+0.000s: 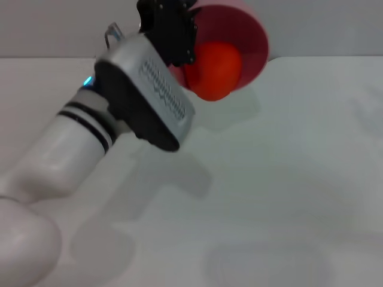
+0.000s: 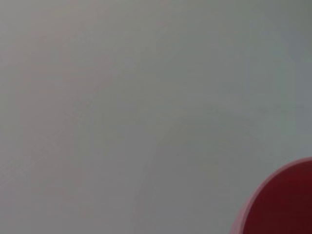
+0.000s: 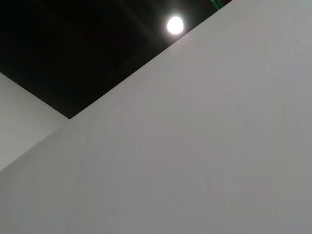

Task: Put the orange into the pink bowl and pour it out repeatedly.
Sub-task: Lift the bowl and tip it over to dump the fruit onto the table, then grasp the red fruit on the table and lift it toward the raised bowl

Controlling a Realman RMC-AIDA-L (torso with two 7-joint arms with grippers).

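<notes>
The pink bowl is held up above the table at the far middle of the head view, tipped on its side with its opening facing me. The orange lies at the bowl's lower rim, partly over the edge. My left gripper is shut on the bowl's left rim; its black fingers cover that part of the rim. A slice of the bowl's rim also shows in the left wrist view. My right gripper is out of view.
The white table spreads under the bowl and to the right. My left arm crosses the left half of the table. The right wrist view shows only a white wall and a ceiling lamp.
</notes>
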